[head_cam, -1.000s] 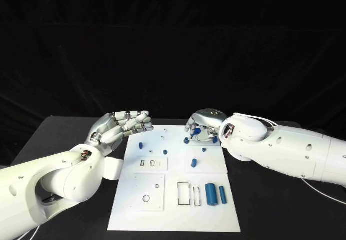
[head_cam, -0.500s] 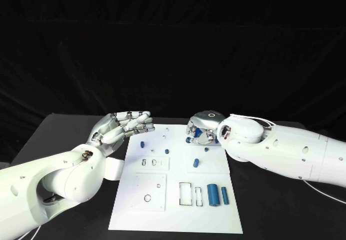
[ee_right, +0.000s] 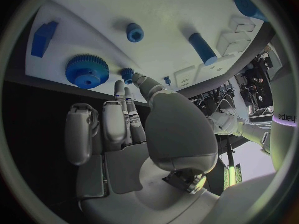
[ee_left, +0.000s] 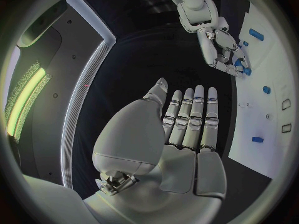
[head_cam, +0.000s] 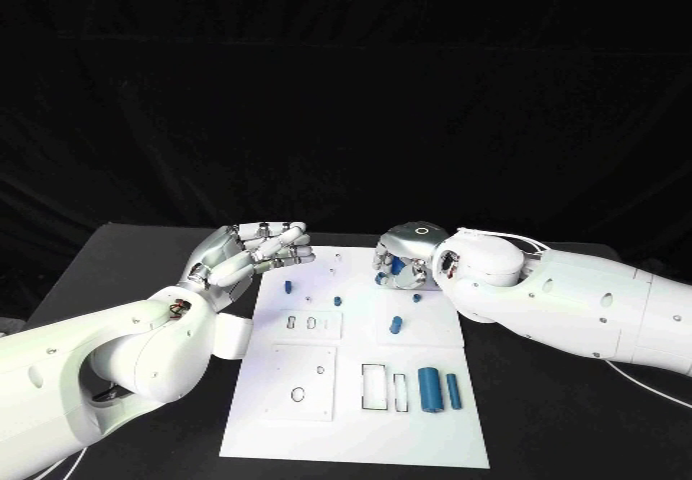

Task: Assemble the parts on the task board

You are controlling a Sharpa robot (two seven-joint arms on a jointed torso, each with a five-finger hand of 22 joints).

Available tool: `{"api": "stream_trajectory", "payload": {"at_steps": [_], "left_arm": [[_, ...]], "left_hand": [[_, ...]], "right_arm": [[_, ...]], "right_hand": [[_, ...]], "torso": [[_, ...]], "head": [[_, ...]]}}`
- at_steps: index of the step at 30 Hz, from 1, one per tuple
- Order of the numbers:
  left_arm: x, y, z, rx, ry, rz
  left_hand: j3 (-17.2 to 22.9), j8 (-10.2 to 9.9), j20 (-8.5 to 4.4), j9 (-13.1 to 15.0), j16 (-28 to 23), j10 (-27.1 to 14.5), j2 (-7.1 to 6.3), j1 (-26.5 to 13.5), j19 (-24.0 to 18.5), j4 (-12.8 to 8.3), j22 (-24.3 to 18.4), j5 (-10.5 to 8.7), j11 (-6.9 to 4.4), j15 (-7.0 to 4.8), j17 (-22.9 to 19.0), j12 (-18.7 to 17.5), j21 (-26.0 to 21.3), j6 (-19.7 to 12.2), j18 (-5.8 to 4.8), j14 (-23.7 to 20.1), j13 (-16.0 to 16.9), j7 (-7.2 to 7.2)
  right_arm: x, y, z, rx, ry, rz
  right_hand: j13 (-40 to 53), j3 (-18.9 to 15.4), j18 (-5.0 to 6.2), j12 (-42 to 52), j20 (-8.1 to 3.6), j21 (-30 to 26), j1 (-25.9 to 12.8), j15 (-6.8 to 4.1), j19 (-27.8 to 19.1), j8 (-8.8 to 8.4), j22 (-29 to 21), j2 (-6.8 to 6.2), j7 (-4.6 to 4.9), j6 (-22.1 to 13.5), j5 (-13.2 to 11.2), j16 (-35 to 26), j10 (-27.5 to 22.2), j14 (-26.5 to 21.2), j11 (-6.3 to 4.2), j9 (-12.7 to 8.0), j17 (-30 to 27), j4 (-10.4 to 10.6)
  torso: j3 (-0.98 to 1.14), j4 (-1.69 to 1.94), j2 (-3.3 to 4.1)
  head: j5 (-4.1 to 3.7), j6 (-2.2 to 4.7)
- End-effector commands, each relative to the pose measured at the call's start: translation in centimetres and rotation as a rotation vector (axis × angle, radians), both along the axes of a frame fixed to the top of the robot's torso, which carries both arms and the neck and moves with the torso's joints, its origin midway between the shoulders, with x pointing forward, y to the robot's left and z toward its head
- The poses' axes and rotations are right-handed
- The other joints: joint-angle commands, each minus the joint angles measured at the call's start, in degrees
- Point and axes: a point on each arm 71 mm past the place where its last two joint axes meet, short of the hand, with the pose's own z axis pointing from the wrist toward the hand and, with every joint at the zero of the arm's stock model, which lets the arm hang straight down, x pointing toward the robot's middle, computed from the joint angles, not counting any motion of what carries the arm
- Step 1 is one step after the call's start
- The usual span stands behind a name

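The white task board [head_cam: 346, 420] lies in the middle of the black table. My right hand [head_cam: 404, 262] reaches down onto its far right corner. In the right wrist view its thumb and a fingertip [ee_right: 119, 86] pinch a small blue gear [ee_right: 127, 74], with a large blue gear [ee_right: 87, 70] and a blue block [ee_right: 45, 37] on the board beside it. Two blue cylinders [head_cam: 428, 388] lie near the board's front right. Small blue pegs [head_cam: 287, 287] and a short blue piece [head_cam: 395, 324] sit further back. My left hand [head_cam: 253, 250] hovers at the board's far left corner, fingers apart and holding nothing.
Rectangular slots [head_cam: 372, 387] and a round hole [head_cam: 297, 394] are cut into the board's near half. The white piece by the board's left edge is part of my left arm. Bare black table [head_cam: 562, 430] runs along both sides.
The head view has shifted a little. My right hand stays over the far right corner of the board, and my left hand holds its raised pose.
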Motion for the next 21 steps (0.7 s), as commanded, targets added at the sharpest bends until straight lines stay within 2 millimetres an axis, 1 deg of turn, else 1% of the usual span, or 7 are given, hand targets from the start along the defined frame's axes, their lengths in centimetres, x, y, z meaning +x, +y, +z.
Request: {"api": "stream_trajectory", "payload": {"at_steps": [1,7,13,21], "left_arm": [[-0.14,-0.24,0.18,-0.009,-0.005,-0.025],[-0.16,-0.18,0.21,-0.008,-0.004,-0.025],[-0.17,-0.19,0.22,-0.007,-0.002,-0.026],[-0.19,-0.18,0.23,-0.006,0.0,-0.028]], "left_hand": [[-0.04,-0.34,-0.02,-0.09,-0.19,0.22,-0.21,-0.49,0.38,-0.19,-0.1,0.25,0.15,0.4,-0.08,-0.15,-0.1,0.22,0.48,0.16,-0.08,0.29],[-0.03,-0.38,-0.02,-0.09,-0.23,0.21,-0.19,-0.51,0.36,-0.2,-0.12,0.29,0.17,0.41,-0.09,-0.2,-0.12,0.21,0.47,0.15,-0.08,0.31],[0.0,-0.47,-0.01,-0.1,-0.34,0.18,-0.12,-0.57,0.33,-0.2,-0.17,0.35,0.21,0.44,-0.12,-0.32,-0.17,0.2,0.46,0.13,-0.08,0.35],[0.03,-0.55,-0.01,-0.1,-0.43,0.16,-0.06,-0.6,0.3,-0.2,-0.2,0.37,0.24,0.47,-0.14,-0.41,-0.2,0.18,0.45,0.1,-0.09,0.39]], "right_arm": [[0.11,0.05,-0.11,-0.028,0.008,-0.005],[0.24,0.1,-0.25,-0.036,0.018,-0.007],[0.32,0.23,-0.34,-0.04,0.026,-0.008],[0.55,0.16,-0.44,-0.046,0.033,-0.015]], "right_hand": [[0.1,0.4,-1.11,0.23,0.25,0.15,0.4,-0.2,0.47,-0.06,0.13,-0.27,0.07,0.51,0.27,0.28,0.18,3.29,-0.1,0.08,0.12,0.1],[0.17,0.65,-1.17,0.29,0.28,0.38,0.47,-0.2,0.5,0.0,0.48,-0.23,0.09,0.73,0.26,0.67,0.31,3.28,-0.11,0.19,0.44,0.18],[0.37,1.19,-1.18,0.55,0.28,0.59,0.72,-0.29,0.48,0.13,0.78,0.11,0.05,1.22,0.38,1.13,0.88,3.2,-0.24,0.42,0.77,0.27],[0.54,1.82,-1.22,0.67,0.25,0.83,1.0,-0.38,0.46,0.34,1.12,0.54,0.0,1.98,0.77,1.62,1.32,3.11,-0.31,0.73,1.14,0.37]], "torso": [[0.0,-0.01,0.13],[-0.03,-0.04,0.22],[-0.07,0.11,0.29],[-0.11,0.1,0.43]], "head": [[0.01,-0.1],[-0.05,-0.18],[-0.14,-0.18],[-0.2,-0.2]]}}
